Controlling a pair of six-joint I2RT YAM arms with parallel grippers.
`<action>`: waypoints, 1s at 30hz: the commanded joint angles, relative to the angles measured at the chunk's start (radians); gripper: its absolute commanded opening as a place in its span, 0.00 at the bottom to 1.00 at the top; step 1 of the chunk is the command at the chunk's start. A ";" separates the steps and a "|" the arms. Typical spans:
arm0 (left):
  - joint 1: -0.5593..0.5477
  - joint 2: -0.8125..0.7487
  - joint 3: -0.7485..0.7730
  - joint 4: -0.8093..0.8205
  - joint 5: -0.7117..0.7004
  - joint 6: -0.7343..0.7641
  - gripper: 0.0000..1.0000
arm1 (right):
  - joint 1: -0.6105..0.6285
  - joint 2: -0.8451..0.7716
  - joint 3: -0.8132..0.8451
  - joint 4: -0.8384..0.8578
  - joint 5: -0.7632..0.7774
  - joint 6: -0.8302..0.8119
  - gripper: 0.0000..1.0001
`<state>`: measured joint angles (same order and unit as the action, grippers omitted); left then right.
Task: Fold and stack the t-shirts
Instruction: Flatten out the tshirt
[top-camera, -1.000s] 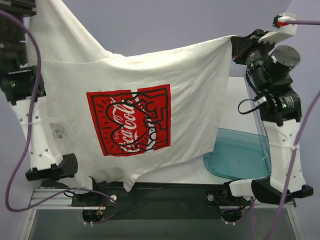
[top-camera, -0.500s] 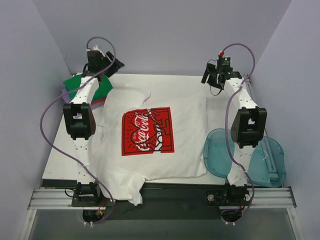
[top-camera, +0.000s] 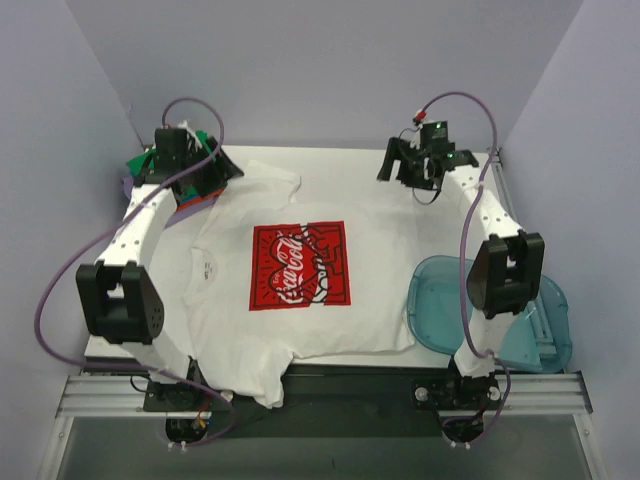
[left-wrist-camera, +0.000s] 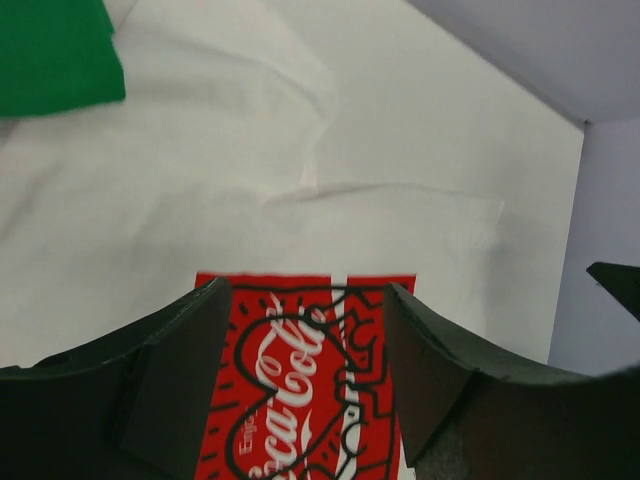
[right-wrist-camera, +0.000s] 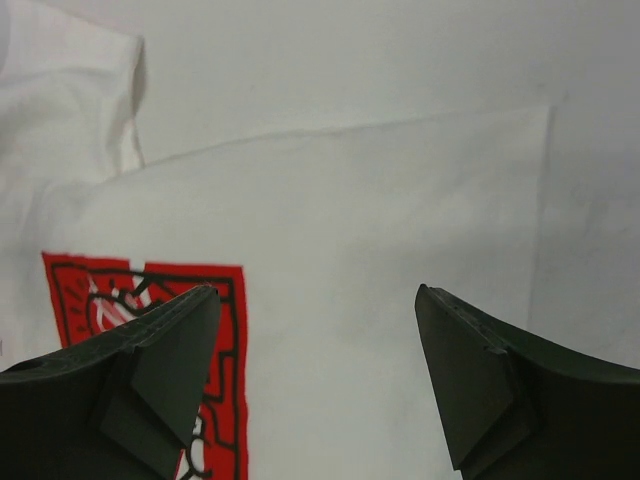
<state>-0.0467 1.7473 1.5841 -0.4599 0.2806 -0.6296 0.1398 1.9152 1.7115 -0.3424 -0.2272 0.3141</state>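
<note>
The white t-shirt (top-camera: 375, 230) lies spread flat on the table, its red logo (top-camera: 300, 265) facing up. One sleeve hangs over the near table edge (top-camera: 265, 380). My left gripper (top-camera: 222, 172) hovers open above the shirt's far left part. In the left wrist view the left gripper (left-wrist-camera: 305, 300) shows the logo (left-wrist-camera: 300, 380) between its spread fingers. My right gripper (top-camera: 393, 168) is open over the shirt's far right corner. In the right wrist view the right gripper (right-wrist-camera: 318, 300) holds nothing, with white cloth (right-wrist-camera: 330, 230) and part of the red logo below. A folded green t-shirt (top-camera: 138, 163) (left-wrist-camera: 50, 50) sits at the far left.
A translucent blue bin (top-camera: 445, 305) stands at the right side of the table, partly behind the right arm's lower links (top-camera: 500, 275). The left arm (top-camera: 120, 290) reaches along the table's left edge. Purple walls enclose the table on three sides.
A second ago both grippers held the white shirt stretched up in the air. It now lies flat on the table, and both grippers have let go and opened.
</note>
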 joint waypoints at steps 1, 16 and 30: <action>-0.021 -0.107 -0.209 -0.121 -0.014 0.048 0.72 | 0.096 -0.116 -0.114 -0.047 -0.064 0.019 0.81; -0.019 -0.172 -0.644 -0.089 0.032 0.097 0.74 | 0.250 -0.206 -0.556 -0.041 -0.073 0.163 0.80; 0.021 0.099 -0.487 -0.082 -0.040 0.149 0.74 | 0.245 0.020 -0.471 -0.069 -0.052 0.210 0.78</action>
<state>-0.0372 1.7672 1.0672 -0.6086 0.3187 -0.5346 0.3805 1.8717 1.2018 -0.3733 -0.2962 0.5053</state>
